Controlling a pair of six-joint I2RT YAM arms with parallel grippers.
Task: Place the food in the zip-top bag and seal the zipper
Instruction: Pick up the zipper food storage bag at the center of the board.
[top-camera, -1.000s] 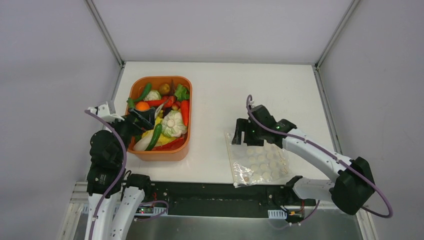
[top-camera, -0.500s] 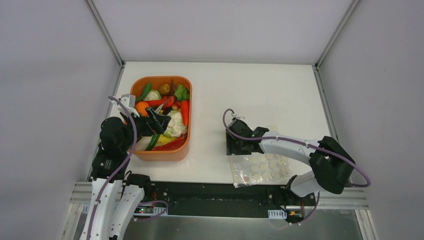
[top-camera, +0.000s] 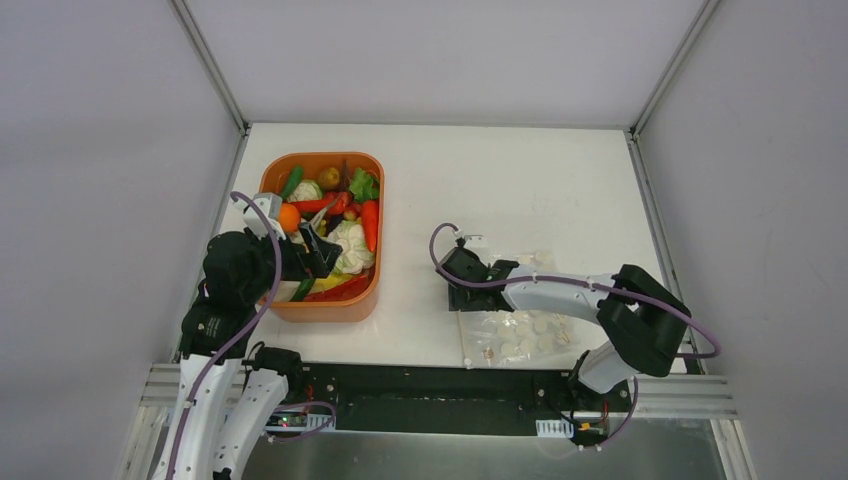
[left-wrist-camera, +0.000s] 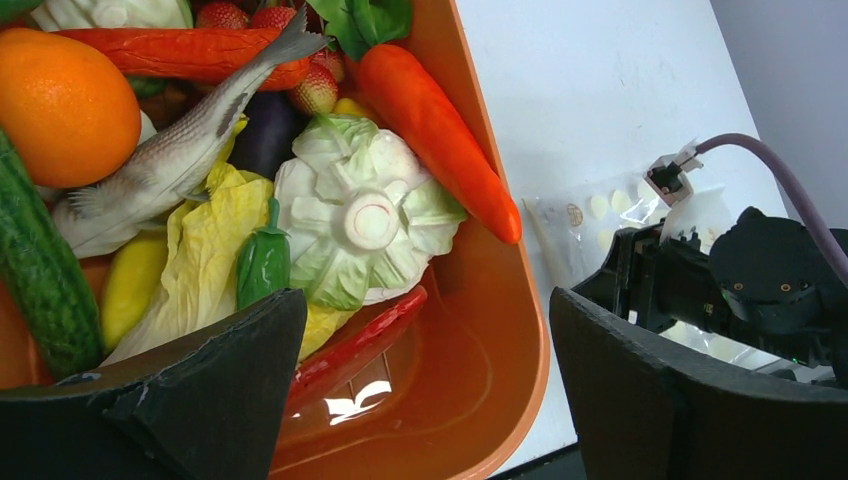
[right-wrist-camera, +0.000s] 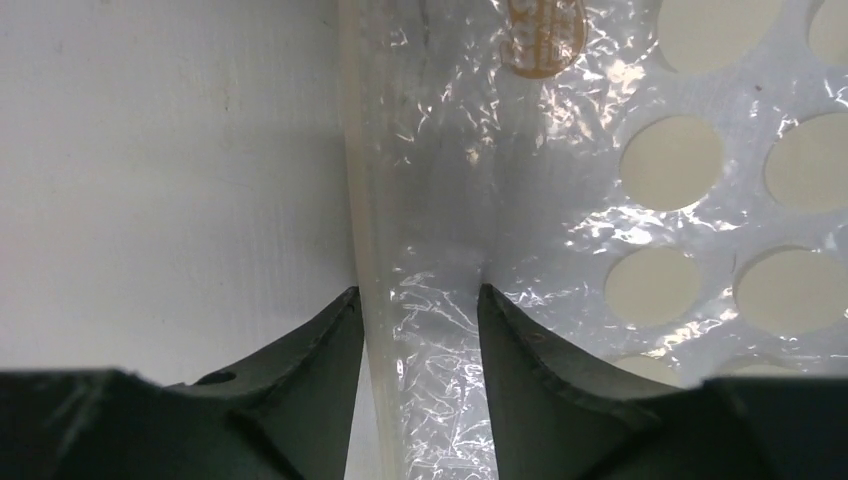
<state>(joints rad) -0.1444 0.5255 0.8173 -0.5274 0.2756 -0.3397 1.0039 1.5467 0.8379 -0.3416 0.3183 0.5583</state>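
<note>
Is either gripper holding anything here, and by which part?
Left gripper: open, empty. Right gripper straddles the zip-top bag at its zipper edge; grip cannot be told.

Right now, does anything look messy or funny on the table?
Nothing is spilled: the food is all in the orange tub. Only the zip-top bag looks a bit odd: its plastic is crinkled where its edge sits between the fingers of the right gripper.

I see an orange tub (left-wrist-camera: 480, 330) holding an orange ball (left-wrist-camera: 65, 105), a whitish-green cabbage (left-wrist-camera: 365, 220) and a red-orange carrot (left-wrist-camera: 435, 125). The zip-top bag (right-wrist-camera: 450, 150) is clear with white dots, and 1 looks brownish, I think.
</note>
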